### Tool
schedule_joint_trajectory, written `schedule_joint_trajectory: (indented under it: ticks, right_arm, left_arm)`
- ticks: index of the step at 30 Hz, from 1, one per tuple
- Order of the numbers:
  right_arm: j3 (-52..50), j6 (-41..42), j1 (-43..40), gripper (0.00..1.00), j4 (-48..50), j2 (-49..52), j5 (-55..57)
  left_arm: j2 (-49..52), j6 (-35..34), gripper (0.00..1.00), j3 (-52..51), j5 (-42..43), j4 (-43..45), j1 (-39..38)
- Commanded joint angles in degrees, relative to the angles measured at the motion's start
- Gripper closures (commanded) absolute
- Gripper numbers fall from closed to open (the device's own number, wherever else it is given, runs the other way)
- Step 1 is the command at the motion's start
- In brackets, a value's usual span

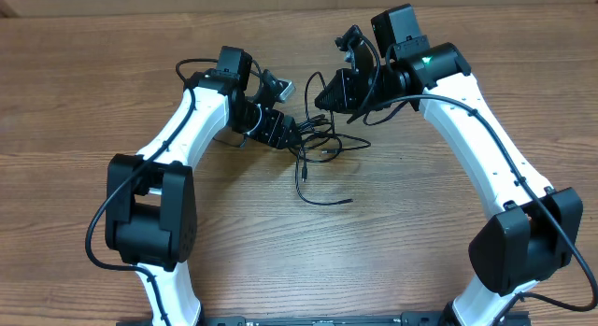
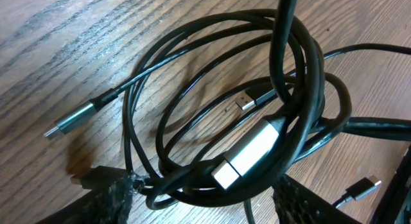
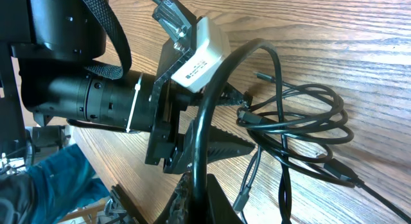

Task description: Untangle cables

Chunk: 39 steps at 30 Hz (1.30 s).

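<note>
Note the clearances first. The brown wood-grain table [image 1: 112,55] has bare surface to the left, to the right and on the near side of the tangle. Its far edge runs a short way behind both wrists.

The thin black cables [image 1: 322,144] lie in a coiled bundle at the centre of the table, between the two arms. One loose end [image 1: 327,200] trails toward the near side.

The left gripper [image 1: 286,132] reaches in from the left, low over the bundle. In the left wrist view you see its fingers [image 2: 106,197] spread wide, one on each side of the coil's near edge. A flat silver plug [image 2: 247,152] rests on the loops between them. A smaller plug [image 2: 243,102] lies inside the coil.

The right gripper [image 1: 323,94] comes in from the far right, its wrist bent down toward the bundle. In the right wrist view its jaws appear pressed onto one cable strand [image 3: 204,140], which arcs up from the right gripper and over toward the coil. The white camera box [image 3: 204,51] on the left wrist sits just behind that strand.
</note>
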Motion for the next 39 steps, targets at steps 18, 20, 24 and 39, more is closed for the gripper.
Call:
schedule_joint_trajectory:
  ticks: [18,20,24,39]
  right_arm:
    - [-0.2,0.17,-0.02,0.96,-0.09,-0.81,0.04]
    - [-0.2,0.15,-0.04,0.96,-0.31,-0.81,1.29]
    - [-0.2,0.2,-1.2,0.96,-0.79,-0.81,5.07]
    - [-0.2,0.15,-14.93,0.96,-4.85,-0.81,5.05]
  left_arm:
    - [-0.44,0.11,0.94,-1.07,-6.05,1.77,-3.61]
    - [-0.42,-1.6,0.96,-1.07,-8.46,1.75,-3.41]
    - [-0.42,-6.08,0.96,-1.07,-14.16,1.44,-2.43]
    - [-0.44,-18.18,0.96,-1.36,-22.97,-1.51,5.18]
